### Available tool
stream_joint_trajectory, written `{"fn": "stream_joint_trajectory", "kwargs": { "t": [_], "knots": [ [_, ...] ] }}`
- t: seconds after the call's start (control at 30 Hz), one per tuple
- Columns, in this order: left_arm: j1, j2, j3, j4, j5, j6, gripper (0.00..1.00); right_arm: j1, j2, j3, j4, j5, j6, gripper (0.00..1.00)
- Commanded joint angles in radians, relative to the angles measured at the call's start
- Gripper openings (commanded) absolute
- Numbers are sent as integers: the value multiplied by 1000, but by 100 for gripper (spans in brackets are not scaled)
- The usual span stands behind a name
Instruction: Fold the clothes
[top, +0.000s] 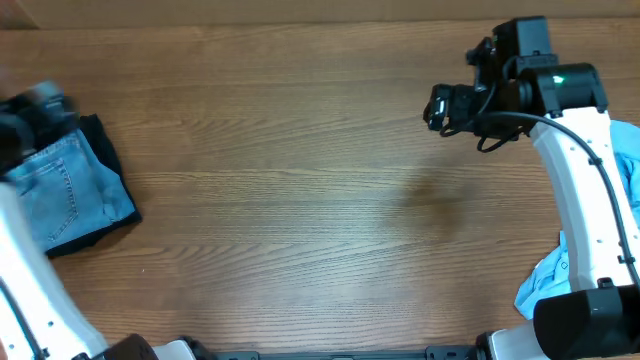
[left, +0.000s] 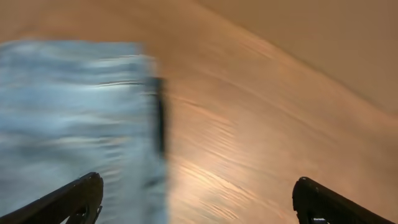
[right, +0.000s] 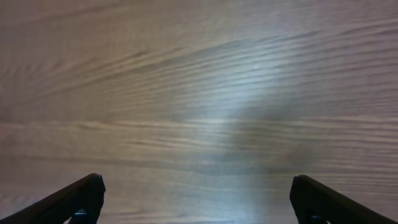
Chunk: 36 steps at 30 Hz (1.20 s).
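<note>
Wood-grain laminate, warm brown, covers the whole desk (top: 300, 180), and its middle is bare. No more of the room shows.

Seen from overhead, the white right arm (top: 580, 190) rises from its base at 5 o'clock and bends to a black wrist at 1 o'clock. The left arm (top: 25, 260) climbs the 8 o'clock edge, and its head is blurred at 9 o'clock.

Folded light-blue jeans (top: 65, 190) lie at 9 o'clock on a black garment (top: 100, 135) that shows along their upper and right edges. A sky-blue T-shirt (top: 545, 285) sits crumpled at 4 o'clock, partly behind the right arm.

The left jaws stand wide apart and hold nothing, with one finger (left: 68, 199) over the jeans. The right jaws gape just as wide above plain desk, fingers (right: 68, 199) empty.
</note>
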Motion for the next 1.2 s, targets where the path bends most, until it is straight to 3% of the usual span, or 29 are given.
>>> {"fn": "stream_joint_trajectory", "kwargs": {
  "t": [0.0, 0.13, 0.3, 0.43, 0.67, 0.8, 0.97, 1.17],
  "knots": [
    [-275, -19, 7, -34, 13, 95, 100, -19, -31, 6, 89, -6, 0, 100],
    [-422, 3, 7, -61, -53, 93, 100, -34, -31, 6, 137, 6, -33, 100],
    [-432, -1, 7, -162, -58, 121, 100, -85, -55, 5, 51, 7, -26, 100],
    [-435, -110, -57, -140, -74, 128, 100, -118, -161, -40, 62, 7, -25, 100],
    [-435, -563, -581, 143, -87, 105, 100, -118, -615, -557, 349, 10, 8, 100],
    [-435, -719, -792, 213, -146, 86, 100, -118, -822, -747, 377, 56, 8, 100],
    [-435, -697, -883, 132, -146, 86, 100, -118, -843, -776, 245, 56, 8, 100],
    [-435, -632, -887, 103, -145, 86, 100, -118, -789, -776, 242, 56, 8, 100]
  ]
}}
